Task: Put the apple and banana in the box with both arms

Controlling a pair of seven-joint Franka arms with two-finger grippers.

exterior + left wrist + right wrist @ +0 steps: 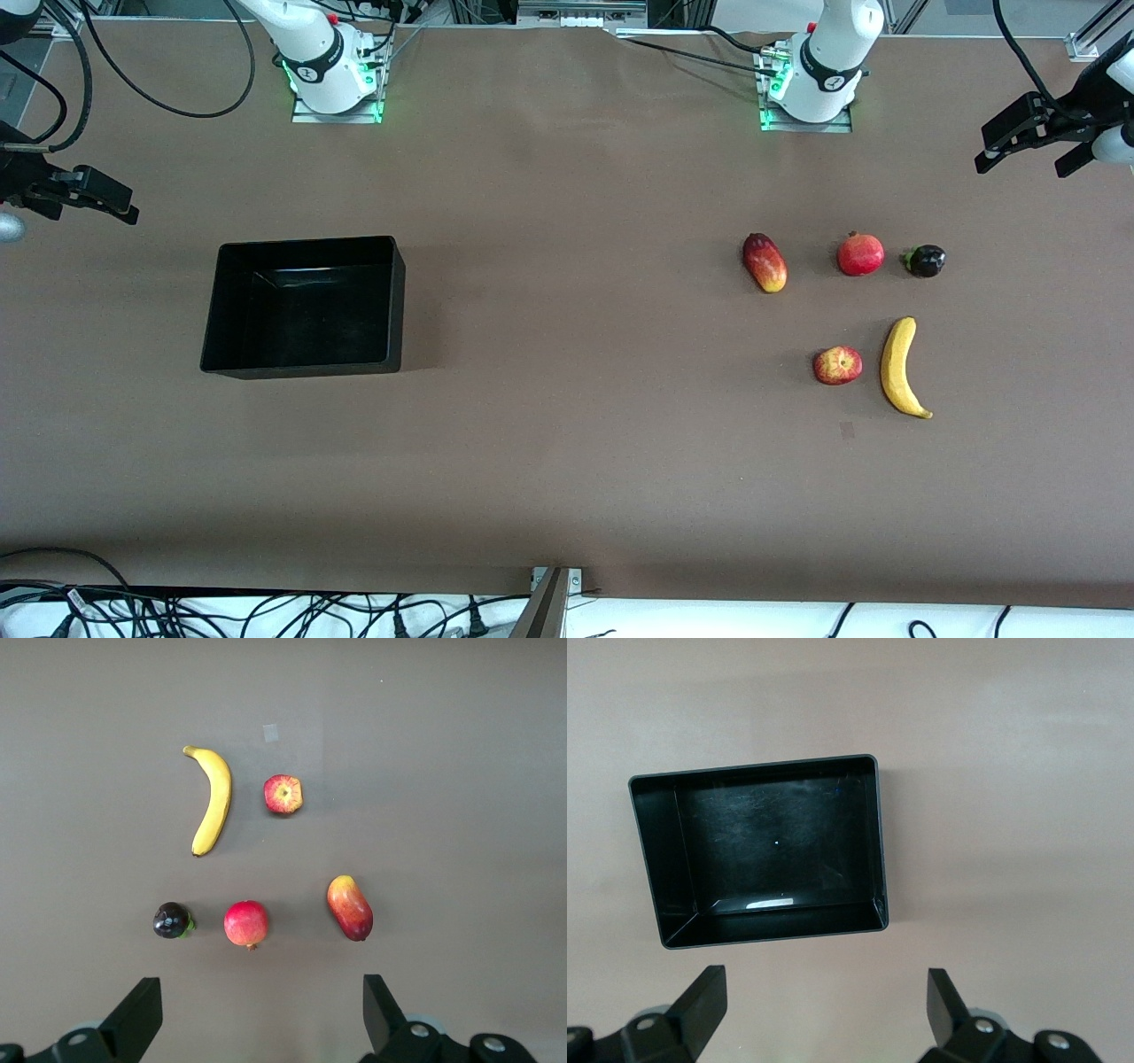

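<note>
The apple [837, 365] [283, 795], red with yellow patches, lies on the brown table beside the yellow banana [902, 368] [213, 800], toward the left arm's end. The glossy black box [301, 363] [879, 842] stands with nothing in it toward the right arm's end. My left gripper [1032, 155] [260, 992] hangs open and holds nothing, high over the table edge at the left arm's end, apart from the fruit. At the right arm's end my right gripper [84, 199] [826, 979] hangs open over the table edge, with nothing held and off to the side of the box.
Three other fruits lie in a row farther from the front camera than the apple: a red-yellow mango [765, 262], a red pomegranate [860, 254] and a small dark fruit [924, 260]. Cables [266, 611] run along the table's near edge.
</note>
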